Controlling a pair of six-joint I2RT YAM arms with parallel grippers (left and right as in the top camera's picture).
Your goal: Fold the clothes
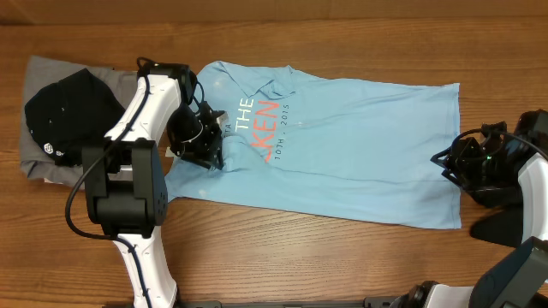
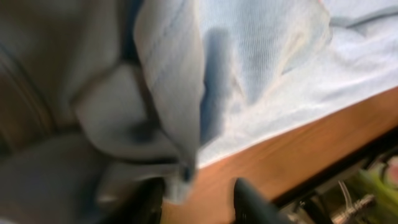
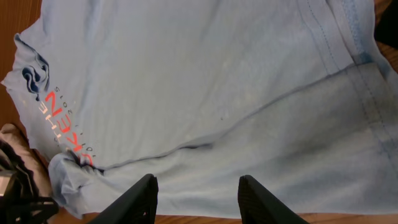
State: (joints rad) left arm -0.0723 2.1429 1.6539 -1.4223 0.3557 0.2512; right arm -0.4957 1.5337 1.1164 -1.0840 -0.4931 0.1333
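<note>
Left jaws stand apart: the left wrist view has my 2 fingers [image 2: 252, 200] at the bottom edge with bare wooden tabletop [image 2: 298, 149] between them. A hanging fold of the light-blue T-shirt [image 2: 267, 62] tips down into the gap, not pinched. Grey cloth [image 2: 50, 93] fills the left side of that view, blurred. Overhead, the left jaws sit at the shirt's left end, just beside the print, where the fabric is bunched. Right jaws also apart, nothing between them: both fingers [image 3: 137, 199] hover over the flat lower part of the shirt, near its edge. Overhead puts them at the shirt's right end, by the hem. The T-shirt [image 1: 360, 137] lies spread across the middle of the tabletop [image 1: 342, 34], mostly flat, with white letters "THE" and red "KEN" readable and the rest of the print folded under. A folded grey garment [image 1: 43, 73] lies at the far left, just beside the shirt, with a black item [image 1: 73, 111] on top. A bit of beige cloth [image 3: 12, 134] shows at the left edge of the right wrist view.
</note>
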